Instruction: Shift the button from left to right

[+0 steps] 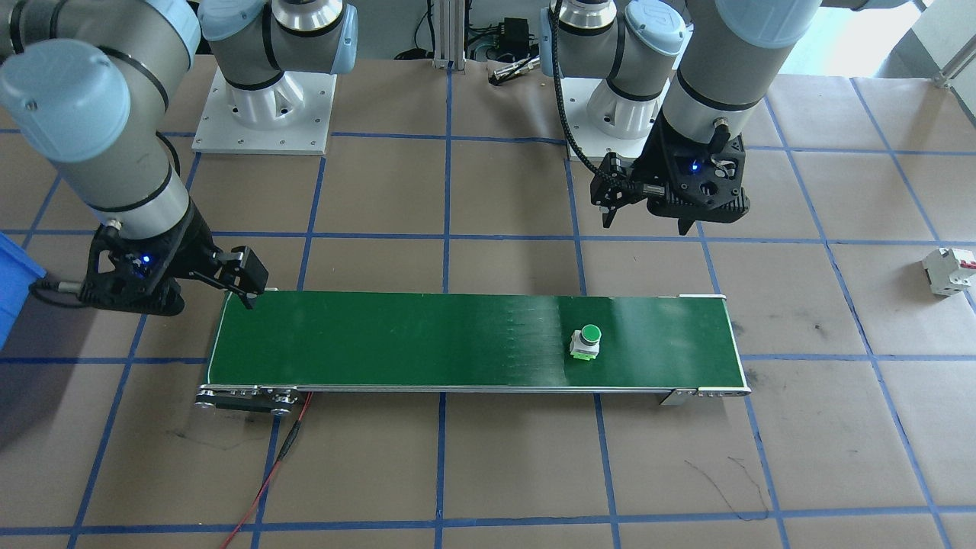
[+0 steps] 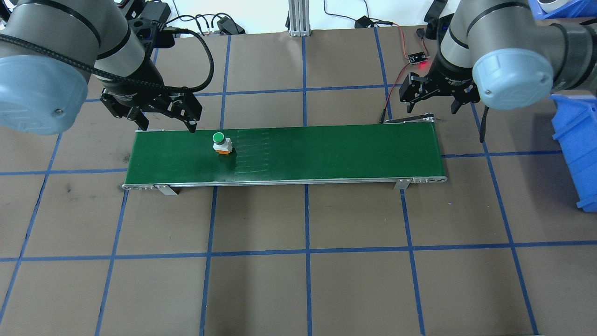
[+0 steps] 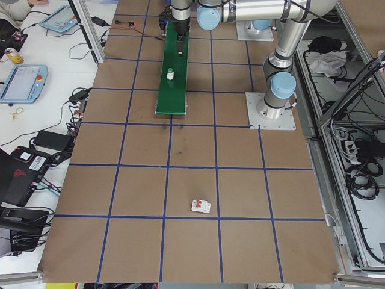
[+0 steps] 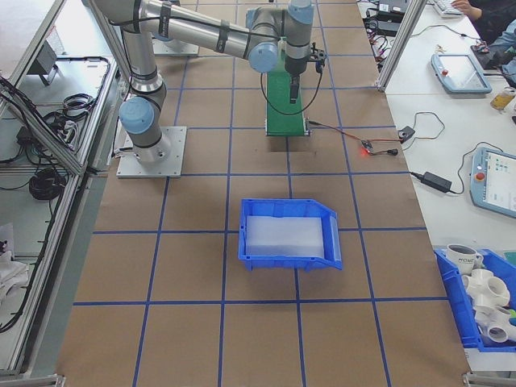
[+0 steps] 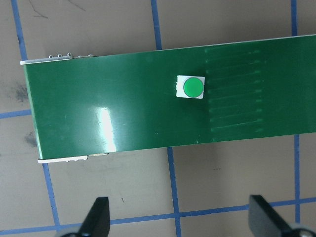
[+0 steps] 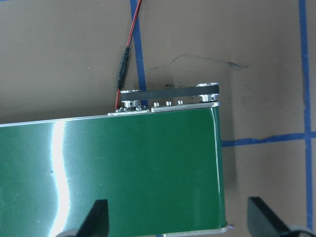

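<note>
The button (image 2: 222, 142) has a round green cap on a white body. It stands upright on the green conveyor belt (image 2: 326, 154), toward the belt's left end, and it also shows as the button (image 1: 585, 341) and the button (image 5: 192, 87). My left gripper (image 2: 167, 125) hovers open high above the belt's left part, a little left of the button and not touching it. Its fingertips (image 5: 98, 217) hold nothing. My right gripper (image 2: 432, 109) hangs open over the belt's right end (image 6: 212, 123), also holding nothing.
A blue bin (image 2: 576, 149) sits to the right of the belt. A white circuit breaker (image 1: 949, 271) lies far out on the left side of the table. A small circuit board (image 2: 418, 58) with a red wire (image 2: 394, 88) lies behind the belt's right end.
</note>
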Controlling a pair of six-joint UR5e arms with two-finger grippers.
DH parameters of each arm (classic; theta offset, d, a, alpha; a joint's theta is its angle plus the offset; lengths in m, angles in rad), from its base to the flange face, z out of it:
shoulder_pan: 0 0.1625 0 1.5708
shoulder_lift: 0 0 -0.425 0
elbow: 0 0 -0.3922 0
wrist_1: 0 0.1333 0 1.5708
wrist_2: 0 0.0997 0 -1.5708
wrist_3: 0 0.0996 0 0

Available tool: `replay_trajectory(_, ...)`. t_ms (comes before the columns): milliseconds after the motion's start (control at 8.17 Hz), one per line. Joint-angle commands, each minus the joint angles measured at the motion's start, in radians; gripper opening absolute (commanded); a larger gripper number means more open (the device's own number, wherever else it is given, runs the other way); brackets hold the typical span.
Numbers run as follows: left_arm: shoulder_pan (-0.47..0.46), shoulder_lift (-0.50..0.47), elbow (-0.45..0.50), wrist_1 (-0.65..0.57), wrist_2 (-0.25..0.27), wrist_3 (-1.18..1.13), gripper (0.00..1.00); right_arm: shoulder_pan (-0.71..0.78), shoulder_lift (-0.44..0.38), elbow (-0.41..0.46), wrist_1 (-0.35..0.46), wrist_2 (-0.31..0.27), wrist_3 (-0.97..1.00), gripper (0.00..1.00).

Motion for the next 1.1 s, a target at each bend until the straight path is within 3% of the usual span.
replay_trajectory(0,0.0,-0.006,-0.004,0.024,-0.003,-0.008,1.0,-0.001,0.063,0.022,-0.092,0.054,-0.009,1.0)
replay_trajectory(245,0.0,-0.003,-0.003,0.042,0.0,-0.008,1.0,-0.001,0.101,0.055,-0.153,0.118,-0.008,0.98)
replay_trajectory(612,0.0,-0.001,-0.001,0.044,0.0,-0.006,1.0,-0.002,0.101,0.082,-0.158,0.141,-0.011,0.99)
replay_trajectory(857,0.0,-0.004,0.0,0.044,-0.008,-0.006,1.0,-0.002,0.095,0.094,-0.173,0.249,-0.009,1.0)
replay_trajectory(980,0.0,-0.004,-0.001,0.046,-0.005,-0.002,1.0,-0.002,0.093,0.094,-0.173,0.253,0.006,1.0)
